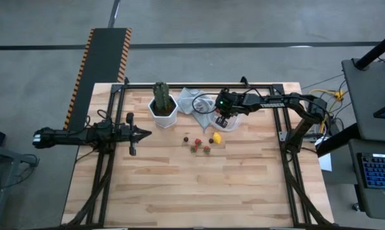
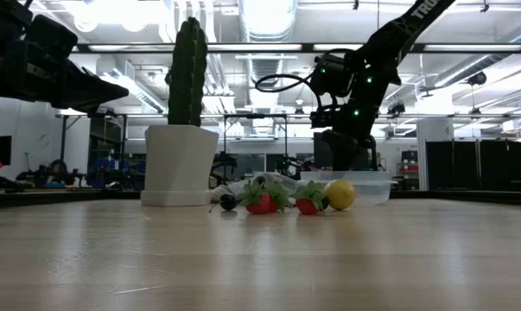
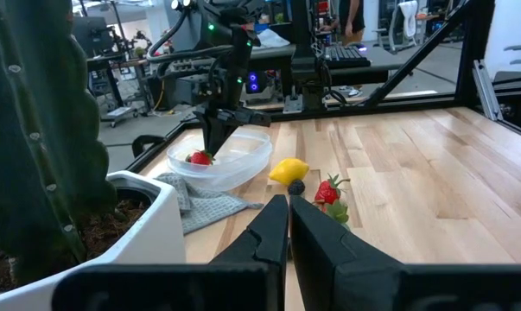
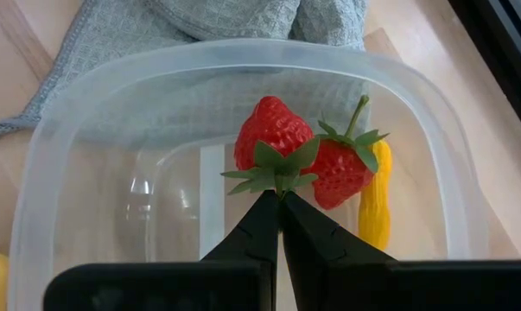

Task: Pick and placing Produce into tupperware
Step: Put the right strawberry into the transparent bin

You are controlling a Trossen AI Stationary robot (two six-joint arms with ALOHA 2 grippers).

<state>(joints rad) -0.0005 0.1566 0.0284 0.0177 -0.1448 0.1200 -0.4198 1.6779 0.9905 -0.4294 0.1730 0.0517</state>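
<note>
Two strawberries (image 4: 303, 154) inside tupperware (image 4: 87, 130), touching each other, yellow piece (image 4: 377, 203) beside them; right gripper (image 4: 280, 200) directly above container, fingers pinched together on green leaves of one strawberry; tupperware sits partly on grey cloth (image 1: 193, 100), next to white pot (image 1: 163, 112) with cactus (image 1: 160, 94); lemon (image 1: 217, 137), more strawberries (image 1: 201, 147) and dark pieces (image 1: 186, 138) loose on table (image 1: 179, 185) near container; left gripper (image 1: 144, 133) well apart near table's left edge, fingers closed, empty.

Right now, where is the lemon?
In the high view the lemon lies on the table's right half, just outside the tupperware under the right claw, with a dark berry touching it and strawberries close beside.
</note>
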